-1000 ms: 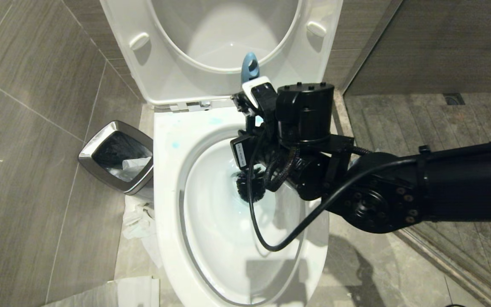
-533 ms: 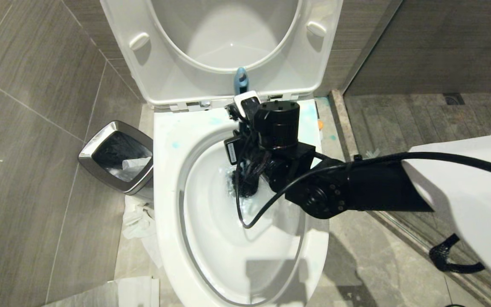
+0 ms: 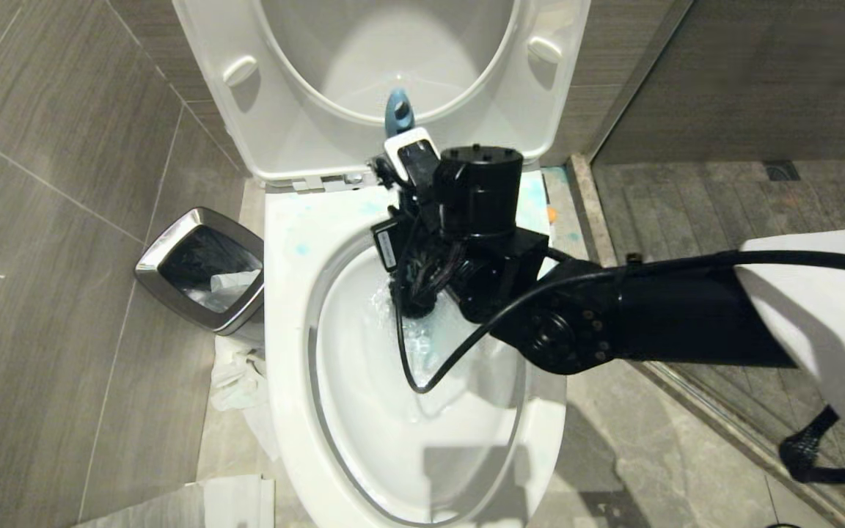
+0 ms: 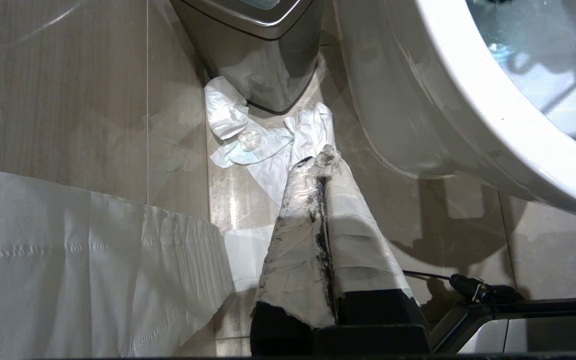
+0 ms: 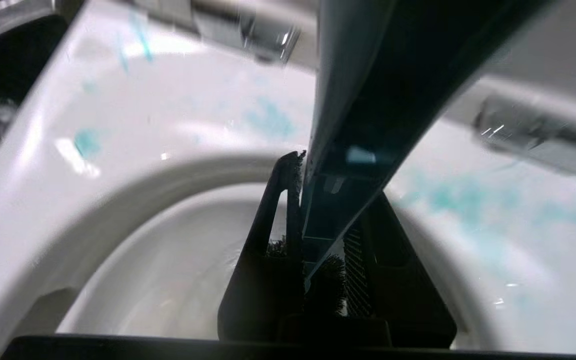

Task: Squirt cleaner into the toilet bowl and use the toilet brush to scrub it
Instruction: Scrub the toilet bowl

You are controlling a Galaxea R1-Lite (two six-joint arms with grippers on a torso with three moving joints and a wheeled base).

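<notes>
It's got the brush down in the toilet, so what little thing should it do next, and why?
Probably sweep the toilet brush round the toilet bowl wall. The right pincer is shut on the handle, the dark head sits low in the basin, and blue smears still mark the rim.

Readable text: none in any view.
White sticker on the right arm's wrist (image 3: 387, 248): carries dark print, too small to make out.
Toilet bowl (image 3: 287, 308): no lettering or brand mark visible on its rim.
Toilet brush (image 3: 395, 114): no marking visible on the handle.
Waste bin (image 3: 173, 253): no label visible.
</notes>
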